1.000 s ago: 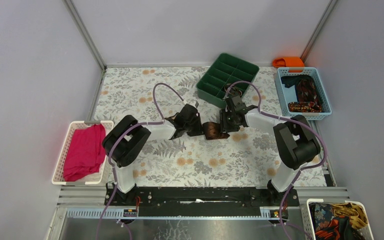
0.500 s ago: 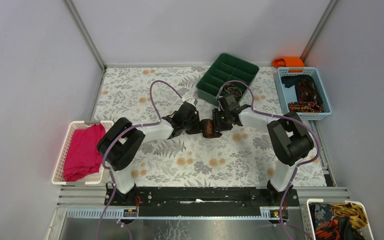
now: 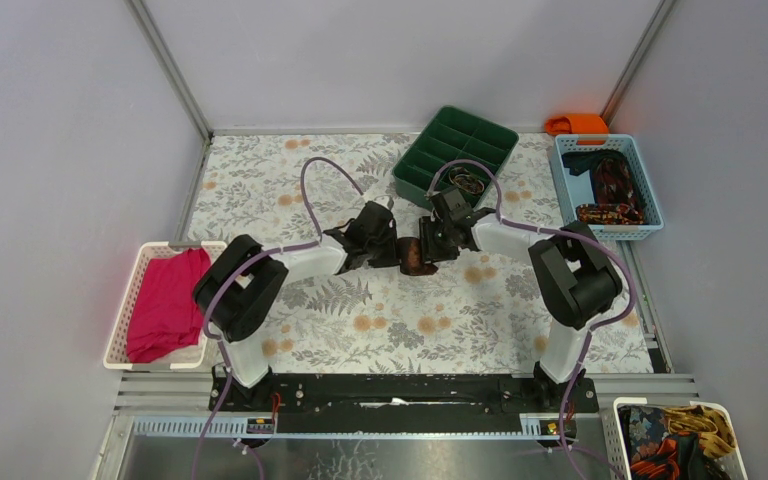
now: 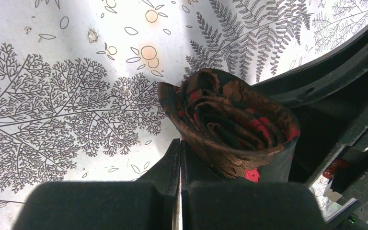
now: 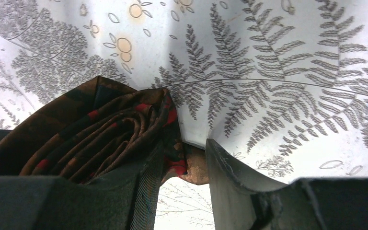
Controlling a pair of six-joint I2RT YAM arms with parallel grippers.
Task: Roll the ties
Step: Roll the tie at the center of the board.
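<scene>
One tie (image 3: 420, 258), dark brown with red and tan patches, lies rolled into a coil on the fern-print table (image 3: 290, 180) between the two grippers. In the left wrist view the coil (image 4: 230, 124) sits just right of my left gripper (image 4: 180, 143), whose jaws are pressed together with nothing between them. In the right wrist view the coil (image 5: 86, 139) bulges over the left finger of my right gripper (image 5: 184, 151). Its jaws stand apart, with only a loose corner of the tie crossing the gap. From above, the left gripper (image 3: 398, 254) and right gripper (image 3: 432, 244) flank the roll.
A green divided tray (image 3: 455, 150) holding rubber bands stands just behind the right gripper. A blue basket (image 3: 650, 200) with more ties is at the right, with an orange cloth (image 3: 578, 123) behind it. A white basket (image 3: 125, 310) of magenta cloth sits left. Another white bin (image 3: 625, 425) stands near right.
Both grippers and the rolled tie have shifted a little left and away from the bases. The right gripper came in closer over the roll. Neither gripper's jaws have changed.
</scene>
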